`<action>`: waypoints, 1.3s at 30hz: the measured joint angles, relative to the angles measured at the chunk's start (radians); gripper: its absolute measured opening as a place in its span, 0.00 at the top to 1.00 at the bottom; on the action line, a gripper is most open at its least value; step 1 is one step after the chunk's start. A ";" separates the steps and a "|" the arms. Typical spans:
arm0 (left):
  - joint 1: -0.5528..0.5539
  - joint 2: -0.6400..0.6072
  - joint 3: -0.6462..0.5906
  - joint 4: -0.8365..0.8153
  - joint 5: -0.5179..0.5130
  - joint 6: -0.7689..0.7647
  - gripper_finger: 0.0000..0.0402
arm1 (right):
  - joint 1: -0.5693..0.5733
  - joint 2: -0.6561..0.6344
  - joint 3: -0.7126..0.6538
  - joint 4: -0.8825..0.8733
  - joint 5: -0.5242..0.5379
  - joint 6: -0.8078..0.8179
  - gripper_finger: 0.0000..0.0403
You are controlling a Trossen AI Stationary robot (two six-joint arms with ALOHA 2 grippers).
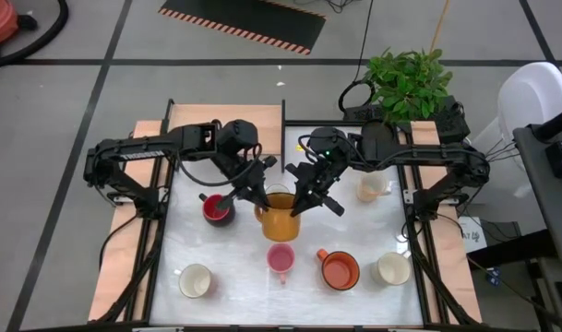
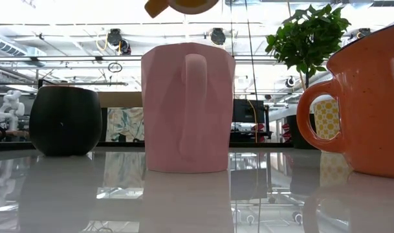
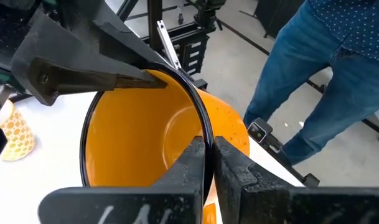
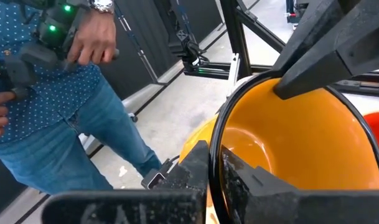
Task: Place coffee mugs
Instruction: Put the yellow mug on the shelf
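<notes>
The amber-yellow mug [image 1: 279,221] is up in the air over the table's middle; in the low view only its underside [image 2: 184,5] shows at the top edge. My left gripper [image 1: 259,195] and right gripper [image 1: 304,197] are both shut on its rim from opposite sides. Standing on their bases are a red mug [image 1: 217,208], a pink mug [image 1: 281,258], an orange mug [image 1: 339,269], two white mugs [image 1: 196,280] [image 1: 391,269] and a cream patterned mug [image 1: 373,187]. My left gripper [image 3: 208,146] pinches the amber mug's rim [image 3: 205,127], one finger inside the cup and one outside, slanting down from the table's left. The mug is lifted clear of the table. My right gripper [image 4: 215,155] pinches the opposite rim [image 4: 219,134], one finger inside and one outside, slanting down from the table's right.
The pink mug [image 2: 187,107] and orange mug [image 2: 371,103] stand close to the near edge, with a dark round vessel [image 2: 66,121] farther left. A potted plant [image 1: 408,81] sits at the far right corner. A person in jeans [image 3: 326,81] stands on the near side of the table.
</notes>
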 joint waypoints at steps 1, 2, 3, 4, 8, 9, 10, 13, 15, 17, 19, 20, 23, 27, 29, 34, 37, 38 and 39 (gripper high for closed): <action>0.000 0.002 0.000 0.000 -0.001 0.000 0.96 | 0.000 0.000 0.000 -0.001 0.000 0.000 0.97; 0.000 0.004 0.000 0.001 -0.002 0.000 0.96 | 0.000 0.000 0.000 -0.002 0.000 0.004 0.97; 0.000 0.006 0.000 0.000 -0.003 0.000 0.96 | 0.000 0.000 0.000 -0.004 0.001 0.012 0.97; 0.000 0.006 -0.001 -0.001 -0.010 0.000 0.96 | 0.001 0.000 0.000 -0.007 0.005 0.021 0.97; 0.000 0.005 -0.001 -0.009 -0.053 0.001 0.96 | 0.001 0.000 -0.001 -0.016 0.048 0.054 0.94; 0.000 0.005 -0.001 -0.008 -0.068 -0.007 0.96 | 0.001 -0.001 -0.001 -0.013 0.063 0.066 0.93; 0.000 0.006 -0.001 -0.003 -0.092 -0.013 0.96 | 0.000 -0.001 -0.001 -0.005 0.091 0.074 0.91; 0.002 0.007 -0.002 -0.002 -0.138 -0.030 0.96 | 0.000 0.000 -0.002 -0.014 0.152 0.093 0.85; 0.001 0.007 -0.002 -0.002 -0.142 -0.039 0.96 | 0.000 0.000 -0.002 -0.012 0.159 0.092 0.81; 0.000 0.007 -0.002 -0.001 -0.142 -0.041 0.96 | 0.002 0.000 -0.002 -0.012 0.157 0.090 0.77; 0.000 0.007 -0.002 -0.006 -0.146 -0.041 0.96 | 0.002 0.000 -0.010 -0.005 0.156 0.090 0.73; 0.001 0.007 -0.002 -0.011 -0.150 -0.042 0.96 | 0.001 0.000 -0.013 -0.003 0.157 0.090 0.72; -0.003 0.007 -0.002 -0.032 -0.166 -0.041 0.96 | 0.000 0.000 -0.018 -0.003 0.158 0.106 0.67; -0.013 0.006 -0.002 -0.061 -0.183 -0.040 0.96 | -0.003 0.000 -0.018 0.022 0.160 0.145 0.61; -0.012 0.006 -0.002 -0.056 -0.196 -0.048 0.96 | -0.003 0.000 -0.018 0.029 0.183 0.146 0.58; -0.011 0.006 -0.002 -0.053 -0.233 -0.056 0.96 | -0.004 0.000 -0.018 0.050 0.234 0.175 0.51; -0.011 0.006 -0.002 -0.052 -0.244 -0.057 0.96 | -0.005 0.000 -0.018 0.062 0.277 0.193 0.47; -0.011 0.006 -0.002 -0.053 -0.245 -0.060 0.96 | -0.008 0.000 -0.018 0.078 0.292 0.199 0.46; -0.011 0.006 -0.002 -0.053 -0.245 -0.064 0.96 | -0.012 -0.004 -0.019 0.097 0.311 0.207 0.45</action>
